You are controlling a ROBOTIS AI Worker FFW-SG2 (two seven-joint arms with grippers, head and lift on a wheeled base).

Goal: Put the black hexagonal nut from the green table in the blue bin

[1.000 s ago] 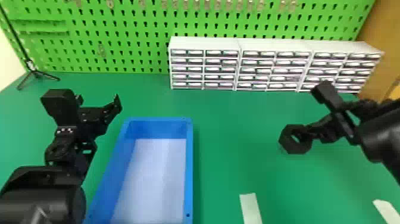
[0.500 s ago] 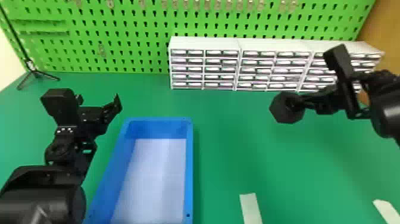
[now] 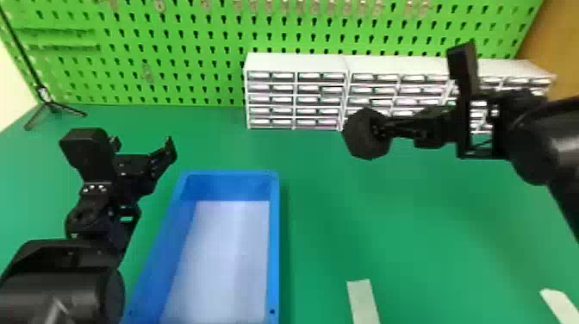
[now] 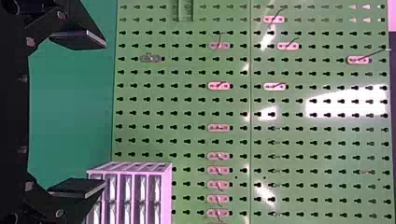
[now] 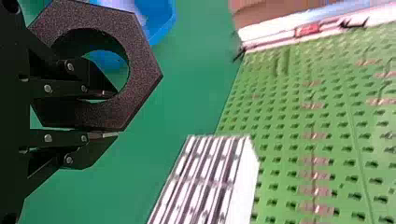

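The black hexagonal nut (image 5: 145, 70) is pinched by one side in the right gripper (image 5: 116, 114), above the bench (image 3: 413, 241), right of the blue bin (image 3: 274, 241); it could be twisted loose by a hasty swing. The left gripper (image 4: 105, 114) is spread wide.

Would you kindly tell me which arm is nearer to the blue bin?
Left. The left arm is close by the left side of the blue bin; the right arm is farther off to its right, holding the black hexagonal nut.
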